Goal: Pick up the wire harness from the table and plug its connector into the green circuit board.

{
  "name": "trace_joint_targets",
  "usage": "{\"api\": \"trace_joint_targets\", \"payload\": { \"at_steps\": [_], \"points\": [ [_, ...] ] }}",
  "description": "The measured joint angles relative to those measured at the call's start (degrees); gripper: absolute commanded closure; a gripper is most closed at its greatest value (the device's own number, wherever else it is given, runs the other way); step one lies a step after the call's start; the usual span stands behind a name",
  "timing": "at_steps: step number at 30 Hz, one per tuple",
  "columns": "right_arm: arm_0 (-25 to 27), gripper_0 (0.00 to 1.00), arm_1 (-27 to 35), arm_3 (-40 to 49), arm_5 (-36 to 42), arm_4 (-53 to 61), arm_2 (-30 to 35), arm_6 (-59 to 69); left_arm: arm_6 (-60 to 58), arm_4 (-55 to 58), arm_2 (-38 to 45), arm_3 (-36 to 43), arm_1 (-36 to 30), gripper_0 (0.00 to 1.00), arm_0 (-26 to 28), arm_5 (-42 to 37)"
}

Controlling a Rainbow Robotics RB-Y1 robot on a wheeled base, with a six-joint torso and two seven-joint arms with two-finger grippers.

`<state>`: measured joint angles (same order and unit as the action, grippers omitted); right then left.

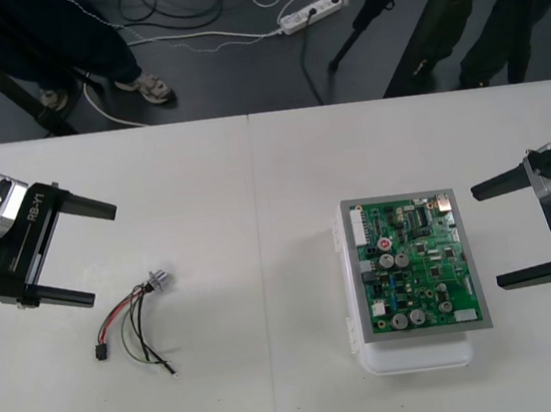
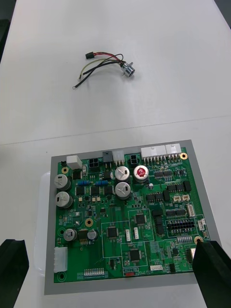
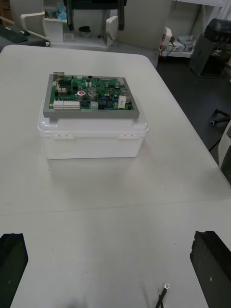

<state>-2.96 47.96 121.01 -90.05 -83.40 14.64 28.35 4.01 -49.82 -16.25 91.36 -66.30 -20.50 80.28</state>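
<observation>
Fully open, empty, left gripper (image 1: 104, 254), right gripper (image 1: 486, 237)

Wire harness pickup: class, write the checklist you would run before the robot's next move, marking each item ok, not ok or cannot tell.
1. Wire harness lies loose on the table, with nothing on it: ok.
2. Its black plug is exposed: ok.
3. Left gripper is open: ok.
4. Left gripper is over the harness: not ok, it stands beside it.
5. Right gripper is open, beside the green circuit board: ok.
6. Board sits level on its white base: ok.
</observation>
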Motion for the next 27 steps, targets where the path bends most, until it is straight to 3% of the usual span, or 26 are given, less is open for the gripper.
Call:
{"api": "trace_joint_targets", "payload": {
  "at_steps": [27],
  "points": [
    [0.0,0.0,0.0,0.0,0.0,0.0,0.0,0.0,0.0,0.0,0.0,0.0,0.0,0.0,0.0,0.0]
  ]
}}
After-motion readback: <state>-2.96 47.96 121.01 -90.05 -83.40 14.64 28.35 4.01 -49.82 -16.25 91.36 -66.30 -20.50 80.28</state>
